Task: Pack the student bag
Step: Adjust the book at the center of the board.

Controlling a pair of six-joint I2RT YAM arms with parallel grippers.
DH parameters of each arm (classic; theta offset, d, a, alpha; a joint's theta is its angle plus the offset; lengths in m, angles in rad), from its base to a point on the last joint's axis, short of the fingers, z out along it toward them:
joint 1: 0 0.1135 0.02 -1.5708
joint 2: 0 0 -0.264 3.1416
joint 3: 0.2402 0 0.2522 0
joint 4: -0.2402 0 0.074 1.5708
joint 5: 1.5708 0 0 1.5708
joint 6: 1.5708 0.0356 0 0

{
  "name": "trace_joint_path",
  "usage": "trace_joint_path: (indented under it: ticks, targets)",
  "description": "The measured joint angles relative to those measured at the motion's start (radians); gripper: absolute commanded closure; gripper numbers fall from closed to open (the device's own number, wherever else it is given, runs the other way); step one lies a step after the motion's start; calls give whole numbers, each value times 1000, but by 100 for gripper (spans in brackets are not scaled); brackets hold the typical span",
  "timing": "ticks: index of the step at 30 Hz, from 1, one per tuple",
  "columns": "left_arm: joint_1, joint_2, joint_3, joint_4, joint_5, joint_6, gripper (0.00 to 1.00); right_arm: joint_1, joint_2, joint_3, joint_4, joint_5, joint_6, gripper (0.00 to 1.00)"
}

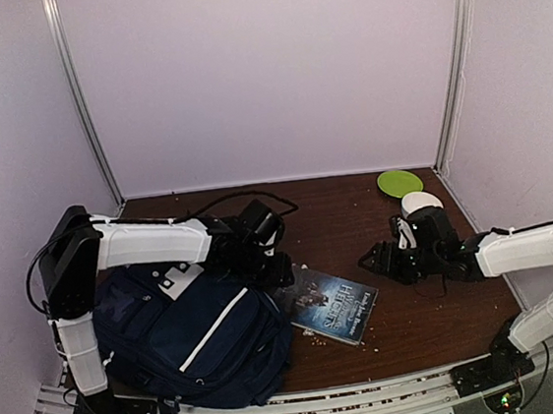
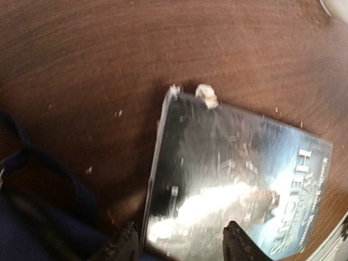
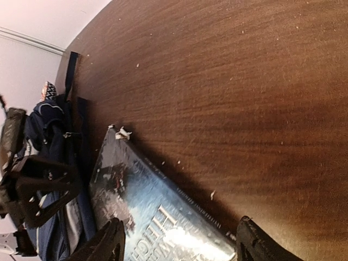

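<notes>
The navy student bag (image 1: 196,339) lies at about seven o'clock on the brown worktop (image 1: 356,208). A book (image 1: 328,303) lies flat just beside it, on its three o'clock side. My left jaws stand wide above the book's end nearest the bag, holding nothing. My right jaws, over at three o'clock, also gape wide and empty.

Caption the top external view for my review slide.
Navy student bag and book on the table; left gripper and right gripper open on either side of the book.
</notes>
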Motion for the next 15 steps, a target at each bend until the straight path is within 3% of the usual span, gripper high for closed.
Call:
trace_joint_path:
  ticks: [9, 15]
  targets:
    - [-207, -89, 2, -52, -7, -103, 2, -26, 292, 174, -21, -29, -95, 29]
    - [-217, -51, 2, 2, 85, -136, 6, -31, 407, 232, 36, -87, -101, 30]
